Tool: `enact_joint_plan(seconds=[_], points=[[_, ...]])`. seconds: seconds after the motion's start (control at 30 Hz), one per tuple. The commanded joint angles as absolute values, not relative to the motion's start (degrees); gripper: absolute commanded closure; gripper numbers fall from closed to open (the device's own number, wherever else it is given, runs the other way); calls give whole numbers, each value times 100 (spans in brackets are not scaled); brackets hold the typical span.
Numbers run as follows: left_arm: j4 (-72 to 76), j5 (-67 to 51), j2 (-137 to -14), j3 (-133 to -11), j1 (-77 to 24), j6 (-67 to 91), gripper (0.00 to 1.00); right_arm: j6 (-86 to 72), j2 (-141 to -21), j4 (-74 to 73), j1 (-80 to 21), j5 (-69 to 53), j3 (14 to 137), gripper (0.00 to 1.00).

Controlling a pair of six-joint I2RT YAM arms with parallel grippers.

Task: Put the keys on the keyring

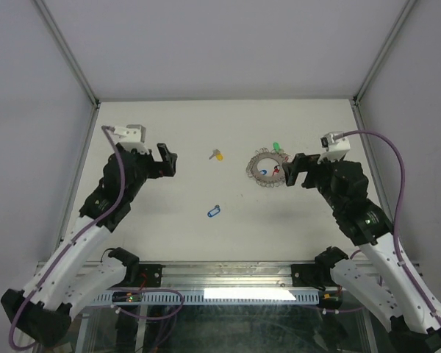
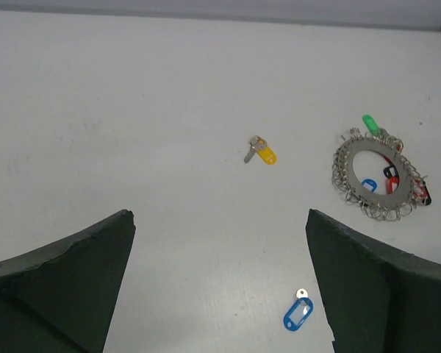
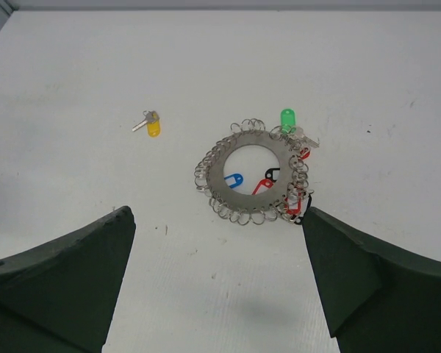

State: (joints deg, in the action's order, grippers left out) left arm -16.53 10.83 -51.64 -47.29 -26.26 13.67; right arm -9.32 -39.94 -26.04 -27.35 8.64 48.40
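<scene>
The keyring (image 1: 256,169) is a flat silver ring fringed with small loops and red, blue and green tags. It lies right of the table's centre and also shows in the left wrist view (image 2: 343,173) and the right wrist view (image 3: 217,180). The yellow-tagged key (image 1: 217,155) (image 2: 262,152) (image 3: 151,123) lies to its left. The blue-tagged key (image 1: 213,212) (image 2: 298,315) lies nearer the arms. My left gripper (image 1: 167,160) (image 2: 219,215) is open and empty, left of the keys. My right gripper (image 1: 292,170) (image 3: 217,212) is open and empty, just right of the keyring.
The white table (image 1: 169,118) is enclosed by pale walls with aluminium posts at the far corners (image 1: 95,99). A metal rail (image 1: 228,276) runs along the near edge by the arm bases.
</scene>
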Motion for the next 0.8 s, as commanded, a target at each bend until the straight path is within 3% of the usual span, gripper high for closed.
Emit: enact_joint_plan(seconds=[0.0,0.27,0.77], points=[[-2215,1890,-4111,-4376,-2637,1540,1,-852,-3316,-2452,-2754,1201,4606,0],[-2691,2313,-3032,-4001,-2644,1654,1,-827,-2862,-2416,-2757,1198,4184,0],[-2742,2460,-2927,-3987,-2648,1576,1,-769,-2984,-2554,-2751,1244,4193,0]])
